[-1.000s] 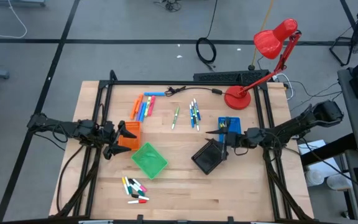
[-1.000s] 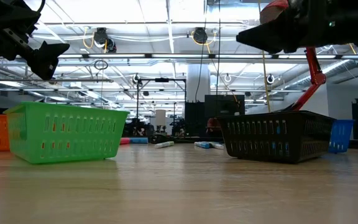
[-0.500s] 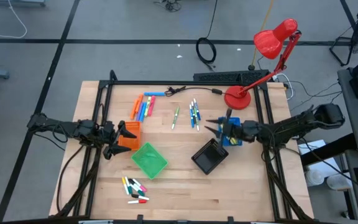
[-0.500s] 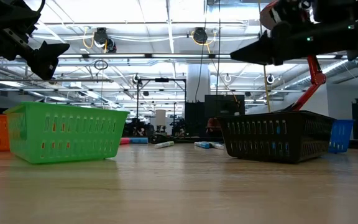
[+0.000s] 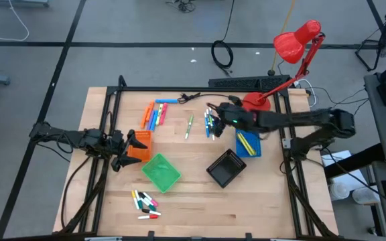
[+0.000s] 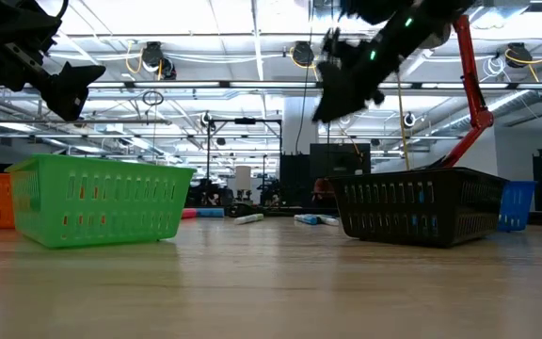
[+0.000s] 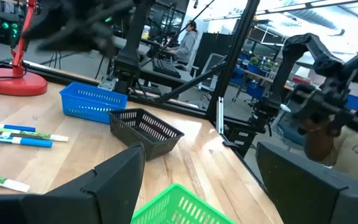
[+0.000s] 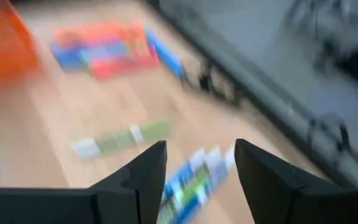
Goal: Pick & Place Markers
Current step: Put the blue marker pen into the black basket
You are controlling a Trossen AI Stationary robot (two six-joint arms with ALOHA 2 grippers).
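Right hand (image 5: 211,115) above the cluster of thin blue and green markers (image 5: 210,123) near the worktop's (image 5: 200,194) far middle, fingers (image 8: 143,174) parted, nothing between them. Left hand (image 5: 120,148) wide open and empty, over the worktop's left side beside the orange tray (image 5: 139,144). Chunky orange and blue markers (image 5: 154,114) loose at far left, single green marker (image 5: 189,126) between the two groups, short mixed-colour markers (image 5: 145,203) near the front edge. Green tray (image 5: 161,172), black tray (image 5: 224,168) and blue tray (image 5: 248,142) across the middle, yellow-green markers (image 5: 247,142) lying inside the blue one.
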